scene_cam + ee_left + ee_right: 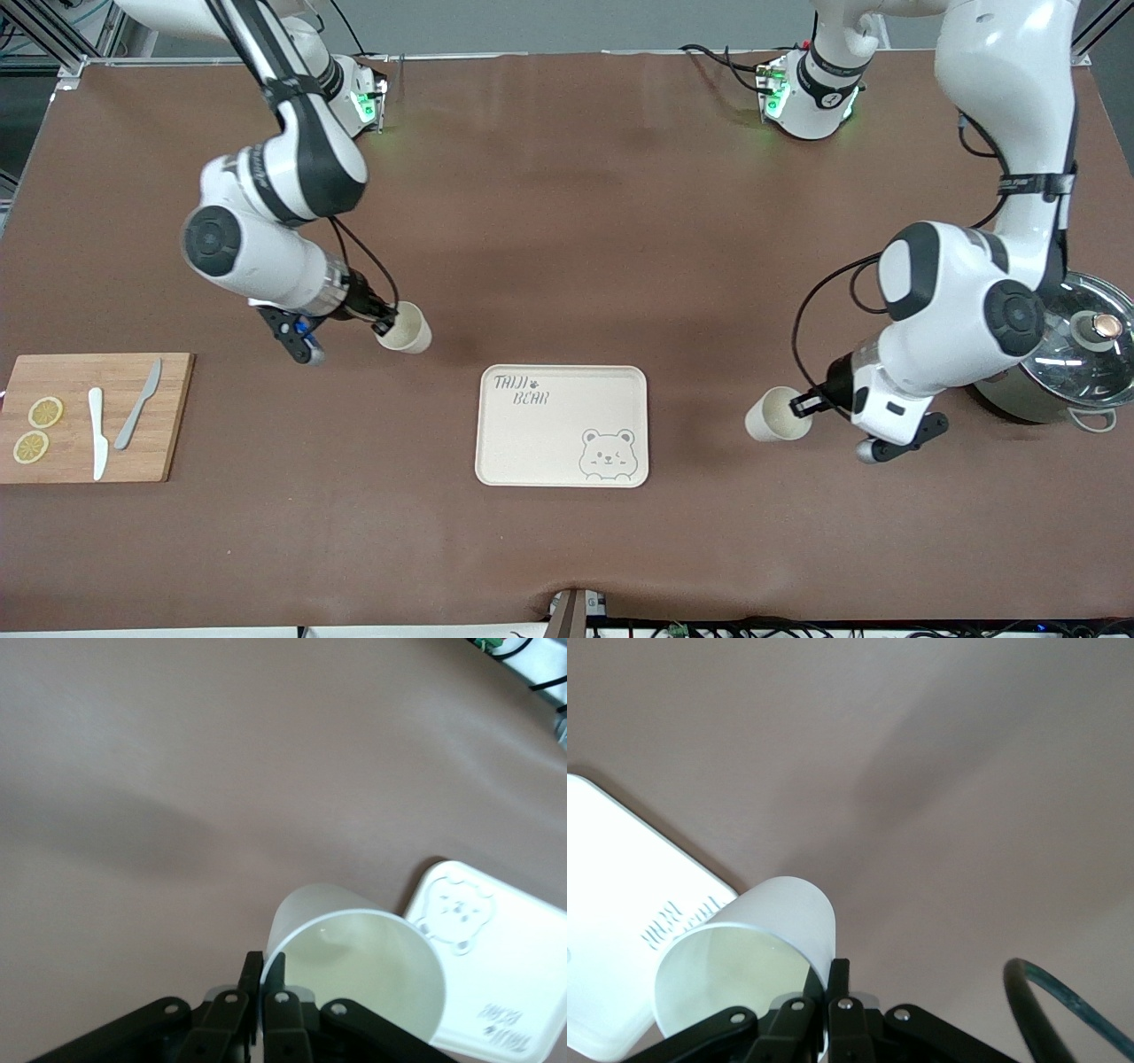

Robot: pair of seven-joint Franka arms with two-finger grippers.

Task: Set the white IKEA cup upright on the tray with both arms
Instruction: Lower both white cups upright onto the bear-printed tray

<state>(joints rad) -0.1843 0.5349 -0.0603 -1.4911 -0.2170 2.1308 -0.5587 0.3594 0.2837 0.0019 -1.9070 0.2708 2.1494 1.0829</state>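
1. Cream and flat, the tray [563,425] lies empty in the middle of the table, between your two arms, so either one can reach it with a short swing.
2. Your right gripper [384,323] has its fingers clamped on the rim of one white cup [406,329], over bare table toward the right arm's end. The cup is tilted only slightly; a rim pinch leaves its base free to be set down first.
3. Your left gripper [806,404] is likewise clamped on the rim of a second white cup [774,415], over bare table toward the left arm's end, beside the tray. This cup is tilted too.
4. Both wrist views show the wall pinched between the fingers, one inside and one outside, with the tray's edge close by.
5. Neither cup is on the tray yet. I judge you can lower each cup about as it is, since the mouths already face up.
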